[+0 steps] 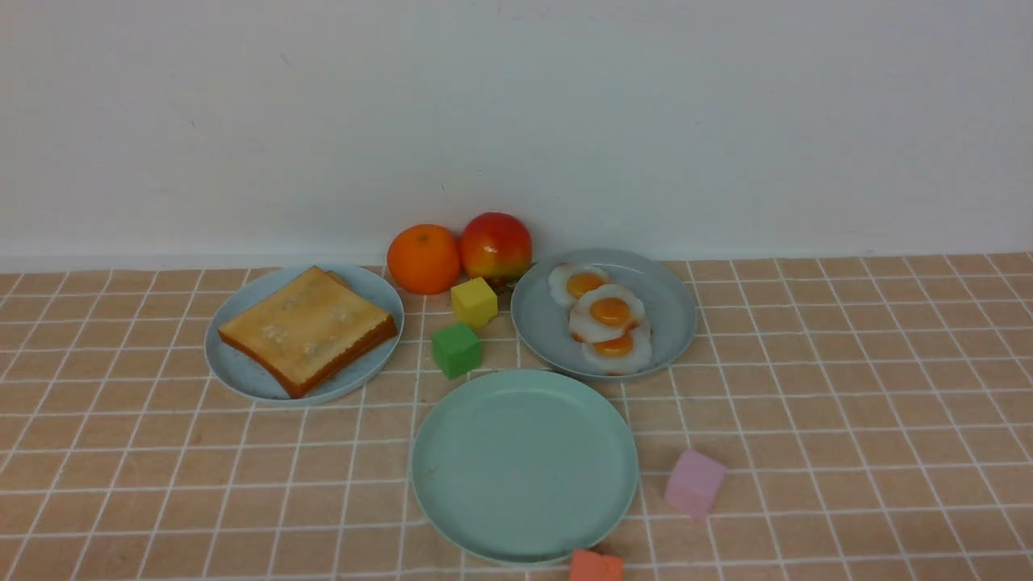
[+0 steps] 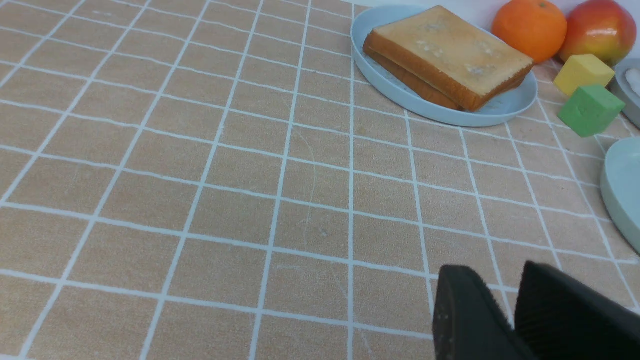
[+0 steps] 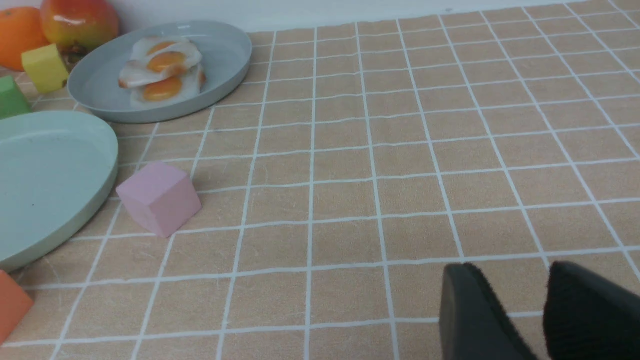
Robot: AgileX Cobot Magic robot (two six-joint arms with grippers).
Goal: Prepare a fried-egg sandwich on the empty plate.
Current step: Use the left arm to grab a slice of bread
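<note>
The empty mint-green plate [image 1: 524, 464] lies front centre; its edge shows in the left wrist view [image 2: 622, 185] and in the right wrist view [image 3: 45, 175]. Two stacked toast slices [image 1: 307, 327] [image 2: 450, 50] lie on a pale blue plate [image 1: 242, 371] at the left. Three overlapping fried eggs [image 1: 609, 311] [image 3: 160, 67] lie on a grey-blue plate [image 1: 670, 315] behind the mint plate, to its right. My left gripper [image 2: 495, 272] hovers over bare cloth left of the plates, tips close together, empty. My right gripper [image 3: 510, 270] hovers over bare cloth to the right, likewise empty. Neither shows in the front view.
An orange [image 1: 423, 258] and a red-yellow fruit [image 1: 495, 244] stand at the back by the wall. A yellow cube [image 1: 474, 302] and a green cube [image 1: 456, 349] sit between the two rear plates. A pink cube [image 1: 695, 482] and an orange-red cube [image 1: 595, 566] lie by the mint plate's front right.
</note>
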